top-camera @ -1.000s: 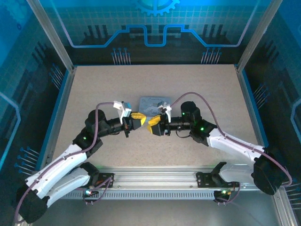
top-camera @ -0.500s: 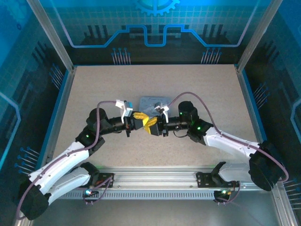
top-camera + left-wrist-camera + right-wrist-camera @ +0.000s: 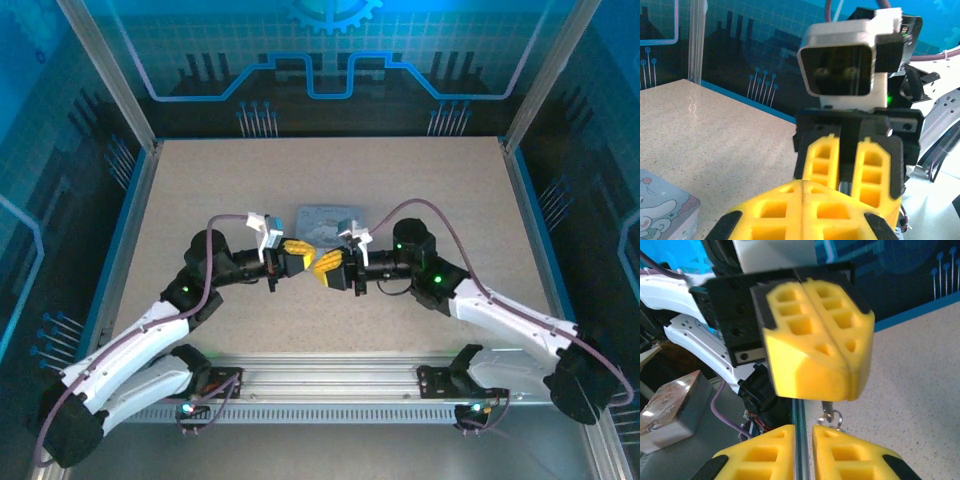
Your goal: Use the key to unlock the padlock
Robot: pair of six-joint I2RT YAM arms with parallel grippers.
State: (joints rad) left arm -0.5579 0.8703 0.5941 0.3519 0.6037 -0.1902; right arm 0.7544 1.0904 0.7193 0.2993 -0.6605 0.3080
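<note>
Two grippers meet tip to tip over the speckled table (image 3: pixel 200 190). The left gripper (image 3: pixel 302 248) has its ribbed yellow fingers pressed together; the right gripper (image 3: pixel 326 264) stands a slit apart, nothing visible between. A small silvery ring (image 3: pixel 831 416) dangles just under the left fingertips, the padlock or key it belongs to hidden. A cartoon-printed tin (image 3: pixel 325 216) sits just behind.

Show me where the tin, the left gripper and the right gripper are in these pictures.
tin (image 3: pixel 322 214): top view, on its lid.
left gripper (image 3: pixel 847 376): right wrist view, seam between its shut jaws.
right gripper (image 3: pixel 848 172): left wrist view, gap between its jaws.
</note>
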